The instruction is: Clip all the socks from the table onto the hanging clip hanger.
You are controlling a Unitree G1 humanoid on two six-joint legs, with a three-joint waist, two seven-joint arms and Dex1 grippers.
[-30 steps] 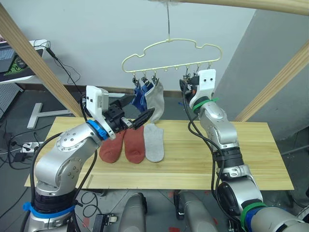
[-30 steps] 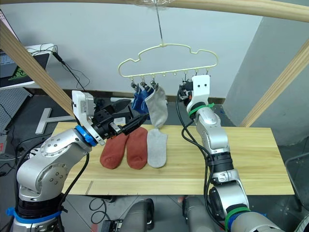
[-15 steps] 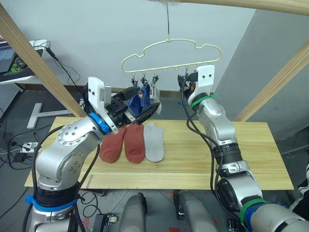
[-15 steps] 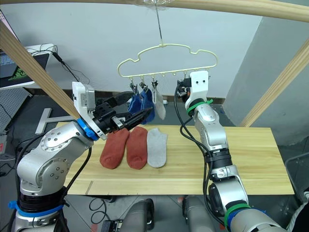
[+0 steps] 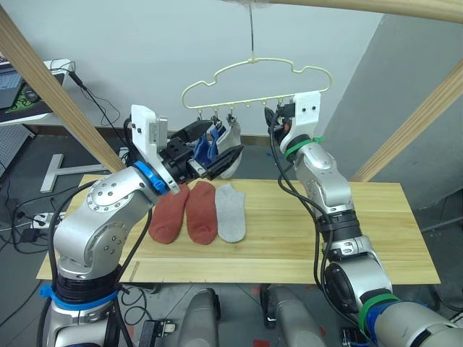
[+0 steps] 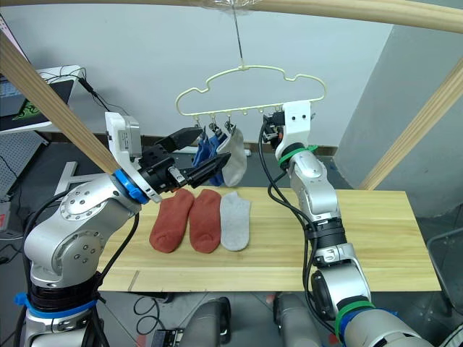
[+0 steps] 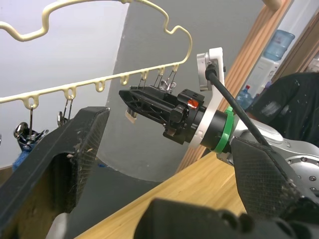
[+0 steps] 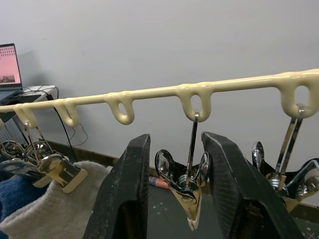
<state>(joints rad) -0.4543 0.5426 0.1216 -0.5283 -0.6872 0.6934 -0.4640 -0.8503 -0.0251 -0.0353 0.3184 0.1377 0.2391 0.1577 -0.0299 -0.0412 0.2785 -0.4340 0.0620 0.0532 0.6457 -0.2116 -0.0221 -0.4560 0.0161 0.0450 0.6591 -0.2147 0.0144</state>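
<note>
Socks (image 5: 215, 212): soft, three flat on grained table (image 5: 347, 231) | left tool (image 6: 189, 155) spread apart | right tool (image 8: 192, 194) astride metal clip (image 8: 188, 186), parted

A robotics lab or test room: a bare wooden frame (image 5: 51, 90) stands over grey flooring, loose cables (image 5: 22, 217) trail at lower left, and a laptop (image 6: 18, 94) sits upper left.

The two blue hanging socks (image 5: 205, 147) are half screened by the left gripper's black fingers (image 5: 233, 152), but the hanger's two leftmost clips can be seen holding them. The pale-yellow wavy wire hanger (image 8: 199, 89) runs off both edges in the right wrist view, and its hook's top (image 6: 236, 14) is cut off by the head view's upper edge.
</note>
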